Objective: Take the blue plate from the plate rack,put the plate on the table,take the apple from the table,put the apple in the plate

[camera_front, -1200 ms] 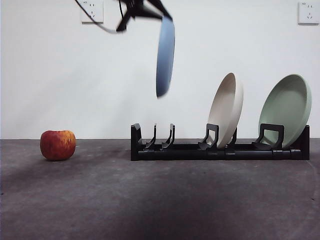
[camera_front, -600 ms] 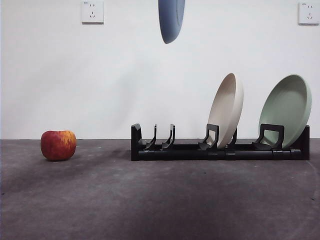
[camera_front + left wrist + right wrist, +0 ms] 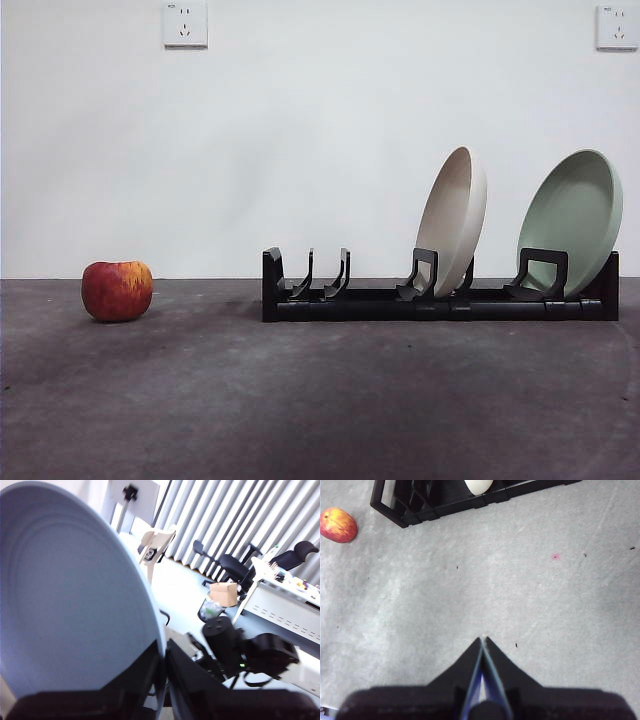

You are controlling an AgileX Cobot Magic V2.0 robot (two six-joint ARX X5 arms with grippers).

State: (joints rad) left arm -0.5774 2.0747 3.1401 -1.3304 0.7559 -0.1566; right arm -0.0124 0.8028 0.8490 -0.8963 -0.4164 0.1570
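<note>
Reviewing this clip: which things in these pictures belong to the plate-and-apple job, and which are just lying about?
Part of the job:
- large round light blue plate, clamped at its rim by the left hand
- long low black plate rack
- round red apple
- dark grey concrete-like table
- right hand, shut, holding nothing

Just lying about:
- beige plate in the rack
- pale green plate in the rack

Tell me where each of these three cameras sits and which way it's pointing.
Front view: low at table height, looking level at the apple and plate rack; no arm shows.
Left wrist view: on the left arm, facing the room; left claw shut on the blue plate.
Right wrist view: on the right arm, looking down; right claw shut.
Front and right wrist views share apple, rack and table.
</note>
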